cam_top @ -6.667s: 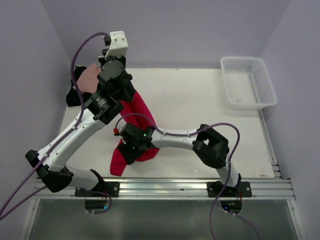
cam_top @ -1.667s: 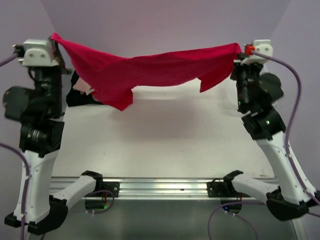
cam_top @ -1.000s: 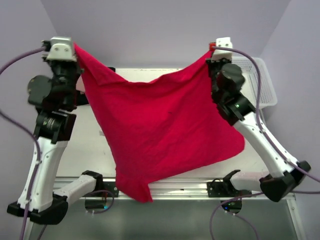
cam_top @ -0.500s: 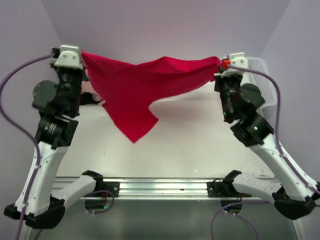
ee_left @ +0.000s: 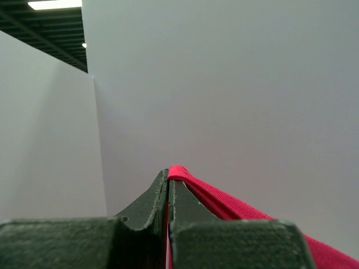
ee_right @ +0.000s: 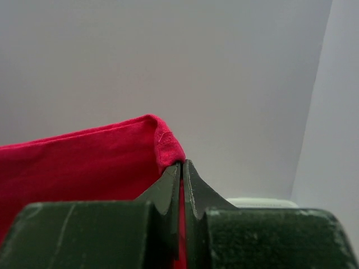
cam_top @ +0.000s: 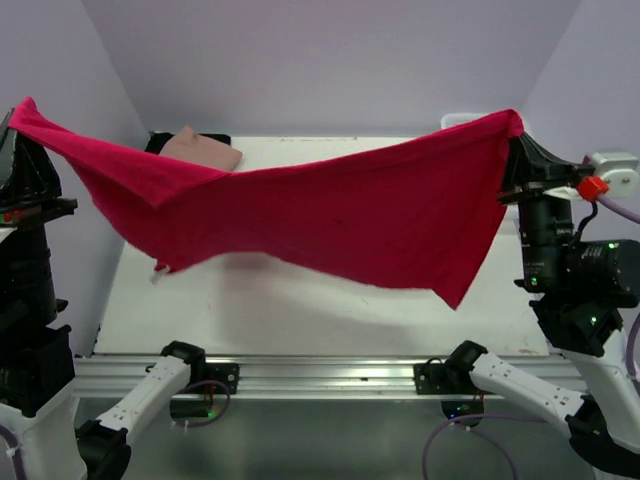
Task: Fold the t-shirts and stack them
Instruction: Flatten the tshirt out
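From above, your left arm stands tall at the counter's left edge, and its left fingers [cam_top: 14, 130] are raised high near the left wall. Your right arm rises the same way at the right edge, with the right fingers [cam_top: 515, 145] pointing up and inward. The red t-shirt [cam_top: 330, 215] hangs between them, one corner pinched in each. It sags in the middle and a loose flap droops lower near the right arm. All of it is in the air, clear of the counter [cam_top: 300, 300]. At the far left corner the salmon-pink t-shirt [cam_top: 203, 150] lies folded on the black t-shirt [cam_top: 157, 143], well behind the hanging cloth. A white basket's rim [cam_top: 458, 120] peeks over the shirt's top edge at far right. Both arms are close to the side walls, and the bare counter lies below the cloth.

In the left wrist view, the left fingers [ee_left: 167, 188] are clenched tight together. The red t-shirt [ee_left: 235, 210] emerges at their tips and runs down to the right, with plain wall beyond.

In the right wrist view, the right fingers [ee_right: 182, 168] are likewise clamped. A hemmed corner of the red t-shirt [ee_right: 84, 162] folds over their tips and spreads away to the left, with the wall corner behind.
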You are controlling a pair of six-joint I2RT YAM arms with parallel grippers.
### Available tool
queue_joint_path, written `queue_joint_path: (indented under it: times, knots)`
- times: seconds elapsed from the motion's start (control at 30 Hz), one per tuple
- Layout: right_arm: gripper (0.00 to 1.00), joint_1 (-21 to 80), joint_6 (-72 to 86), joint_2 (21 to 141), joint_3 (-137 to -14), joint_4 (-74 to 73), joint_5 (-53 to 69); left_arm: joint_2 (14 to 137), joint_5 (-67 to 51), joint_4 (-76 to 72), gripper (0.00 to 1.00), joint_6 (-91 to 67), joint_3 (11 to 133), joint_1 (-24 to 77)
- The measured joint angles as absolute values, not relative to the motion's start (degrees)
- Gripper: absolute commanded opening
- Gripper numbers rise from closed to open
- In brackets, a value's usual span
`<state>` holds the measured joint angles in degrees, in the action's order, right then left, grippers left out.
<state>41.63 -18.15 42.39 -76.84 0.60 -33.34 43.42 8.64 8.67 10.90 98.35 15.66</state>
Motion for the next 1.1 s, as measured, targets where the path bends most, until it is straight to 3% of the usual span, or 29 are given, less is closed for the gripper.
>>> queue_joint_path:
  times: [0.2,0.63,0.83,1.1]
  knots:
    - [0.0,41.6,-19.0,55.3,-79.1,-0.8,-44.0,47.1,9.7,8.3,0.0,9.3,93.6,15.2]
    - [0.0,35.3,0.2,89.6,-72.6,-20.0,-46.5,68.3,19.1,2.0,0.0,7.4,55.1,15.0]
    - [0.0,29.2,3.6,98.4,-72.0,-19.8,-45.5,79.6,20.5,-2.7,0.0,5.1,53.0,14.3]
    - [0.0,24.8,5.6,102.1,-75.0,-18.8,-47.5,83.1,22.2,-8.2,0.0,4.6,53.2,12.5]
